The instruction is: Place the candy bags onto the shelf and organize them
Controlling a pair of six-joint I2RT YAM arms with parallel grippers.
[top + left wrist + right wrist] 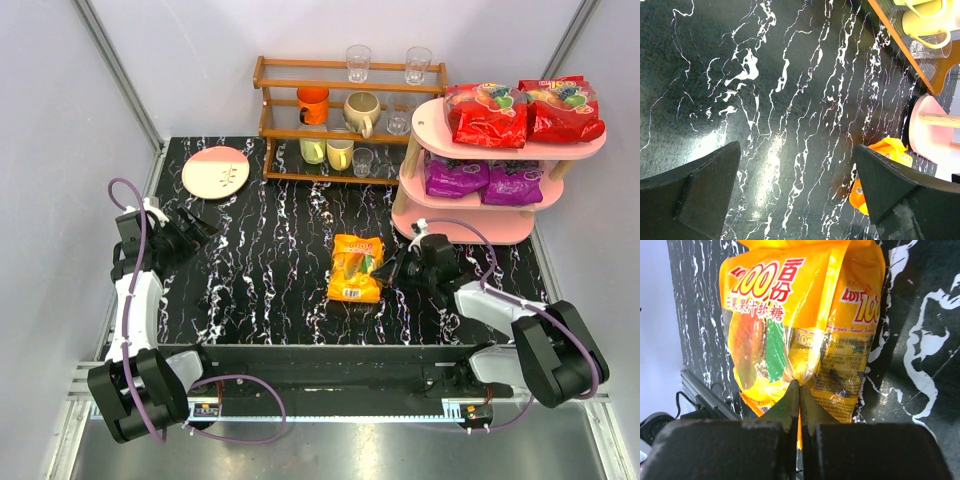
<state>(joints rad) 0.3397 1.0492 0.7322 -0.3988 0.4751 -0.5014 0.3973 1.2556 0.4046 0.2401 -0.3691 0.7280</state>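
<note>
Closest in, by the left edge of the black marbled table [270, 290], the left gripper [797, 150] hangs over bare surface with its jaws spread wide and nothing between them. On the right side, the right gripper [799, 395] has its jaws squeezed together on the crinkled edge of the one orange bag [800, 315]. That bag lies about the middle of the table, a little right of centre. How much film is caught I can't make out, as the fingers cover the seam. Further back, by the right edge, stands the pink shelf [520, 237]. It has two red bags [487, 113] side by side on its top board and two purple bags [456, 177] on the middle one, shaded from above. That makes five bags with the orange one. Along the far edge a brown rack [285, 133] carries two glasses [358, 60] on top. Its middle level holds an orange mug [313, 104], a cream mug [362, 112] and another glass. Below are two pale cups [340, 153] and at least one small glass. A pink-and-cream plate [215, 172] lies near the far left corner.
</note>
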